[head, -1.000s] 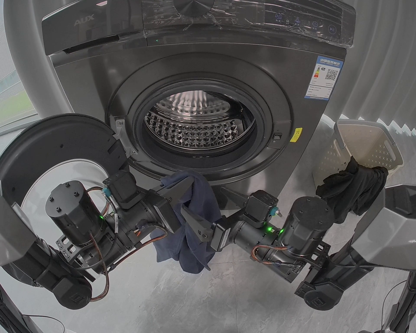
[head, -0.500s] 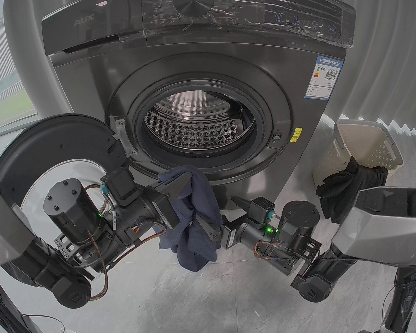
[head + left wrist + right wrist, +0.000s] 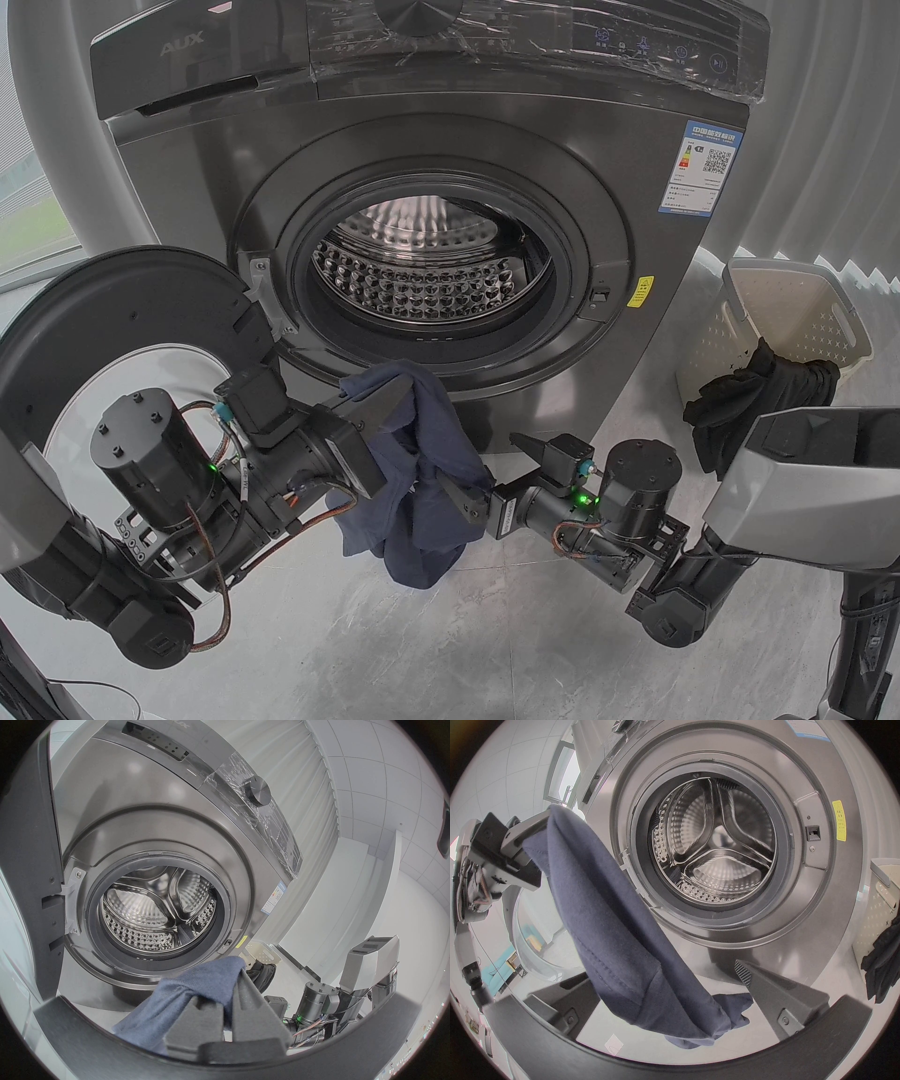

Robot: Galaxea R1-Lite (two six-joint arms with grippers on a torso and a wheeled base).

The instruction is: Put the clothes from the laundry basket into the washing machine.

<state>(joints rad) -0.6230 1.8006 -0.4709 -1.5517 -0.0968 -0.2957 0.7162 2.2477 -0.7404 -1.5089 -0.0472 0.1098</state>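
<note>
Clothes are seen in two places in the head view: a navy garment [image 3: 427, 459] is pinched at its top by the left claw [image 3: 380, 405] and hangs just in front of the washing machine [image 3: 609, 187], below the rim of the open drum [image 3: 422, 253]; a black garment [image 3: 755, 403] is draped over the near rim of the laundry basket [image 3: 797, 300], right of the machine. The door [image 3: 122, 309] is swung open to the left. The right claw [image 3: 491, 469] is held spread at the right side of the hanging cloth.

In the left wrist view, the left claw [image 3: 227, 1015] is shown pressed together on a fold of the navy garment [image 3: 187, 992], with the drum [image 3: 154, 912] beyond it.

In the right wrist view, the fingers of the right claw [image 3: 670, 996] are set wide apart, and the navy garment [image 3: 609, 931] is hung between them from the left claw [image 3: 520, 837]. Whether the cloth is touched by those fingers cannot be told. The black garment [image 3: 883, 959] is seen at the laundry basket [image 3: 881, 903].
</note>
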